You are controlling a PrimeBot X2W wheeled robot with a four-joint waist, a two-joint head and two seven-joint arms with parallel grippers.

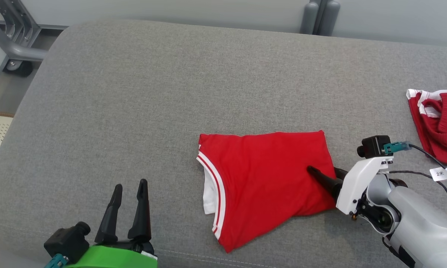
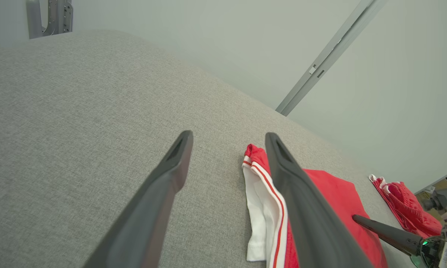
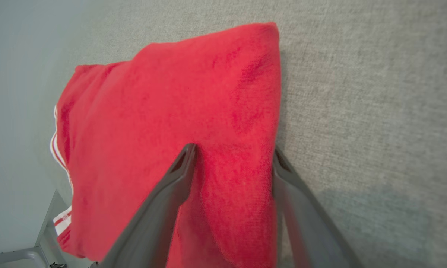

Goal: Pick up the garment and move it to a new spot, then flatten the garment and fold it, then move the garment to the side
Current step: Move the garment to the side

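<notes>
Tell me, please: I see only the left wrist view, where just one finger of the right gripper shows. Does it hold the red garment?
Observer: No. In the right wrist view the right gripper is open, astride the side edge of the garment: one finger lies on the cloth, the other is at the edge, against the grey cushion.
Operator: Does my left gripper touch the cloth?
Observer: No. In the head view the left gripper is open and stands apart from the garment, to its left, over bare cushion.
</notes>
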